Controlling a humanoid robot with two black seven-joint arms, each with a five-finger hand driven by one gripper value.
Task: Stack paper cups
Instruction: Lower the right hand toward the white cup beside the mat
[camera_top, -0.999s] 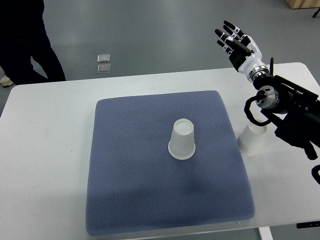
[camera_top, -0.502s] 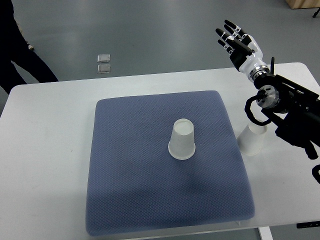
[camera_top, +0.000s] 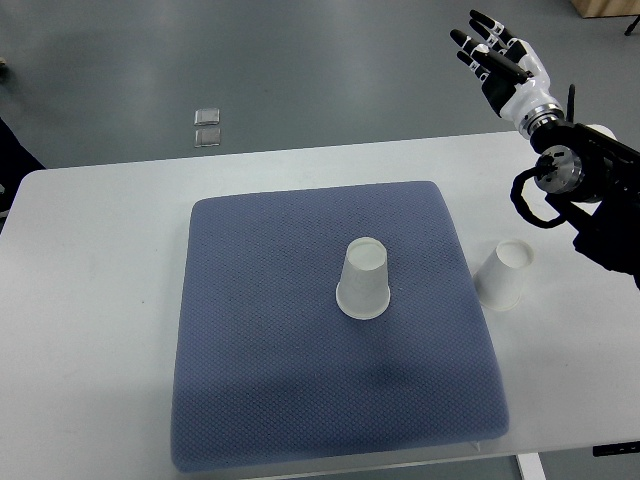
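From my remote seat I am watching the right hand (camera_top: 503, 62) hanging high at the far right corner, out beyond the far edge of the white table (camera_top: 90, 300). Its fingers (camera_top: 482, 22) are spreading straight and apart, gripping nothing. The black forearm is entering from the right edge and is crossing above the table's corner.

One paper cup (camera_top: 364, 279) is standing upside down near the middle of the blue mat (camera_top: 300, 400), base up, rim on the fabric. A second paper cup (camera_top: 503, 274) is sitting inverted on the bare tabletop just beside the mat's right edge (it is leaning slightly, as far as I can judge). The two cups are apart, not touching, and the hand is well clear of both.

I am also noting two small clear squares (camera_top: 208, 127) lying on the grey floor beyond the table.
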